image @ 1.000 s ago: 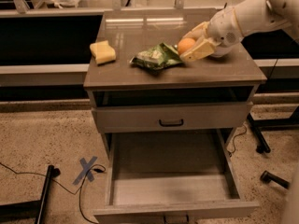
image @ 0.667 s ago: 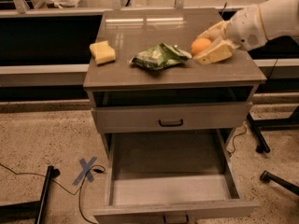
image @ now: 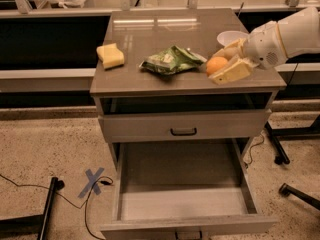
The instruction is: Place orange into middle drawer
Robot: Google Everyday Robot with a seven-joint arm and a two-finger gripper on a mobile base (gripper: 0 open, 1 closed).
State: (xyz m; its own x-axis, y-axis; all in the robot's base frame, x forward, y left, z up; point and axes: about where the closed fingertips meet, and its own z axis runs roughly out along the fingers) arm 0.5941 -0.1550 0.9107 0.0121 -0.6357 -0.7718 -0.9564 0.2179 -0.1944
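The orange point(image: 216, 64) is seen near the front right edge of the tabletop point(image: 150, 34), clasped between the 2 pale yellow fingers point(image: 234, 72) of the hand point(image: 215, 67), 1 above it and 1 below. Whether the fruit rests on the surface or is held just off it cannot be told. The hand is carried by a white arm point(image: 290, 34) reaching in from the right. A white bowl point(image: 230, 36) is placed just behind the hand. A green bag point(image: 171, 60) lies just left of the orange, and a yellow sponge point(image: 110, 55) is set well apart at the left. Below, a closed drawer front point(image: 150, 126) with a black loop handle is seen, and under it the middle drawer point(image: 182, 204) is pulled fully out, its floor exposed.
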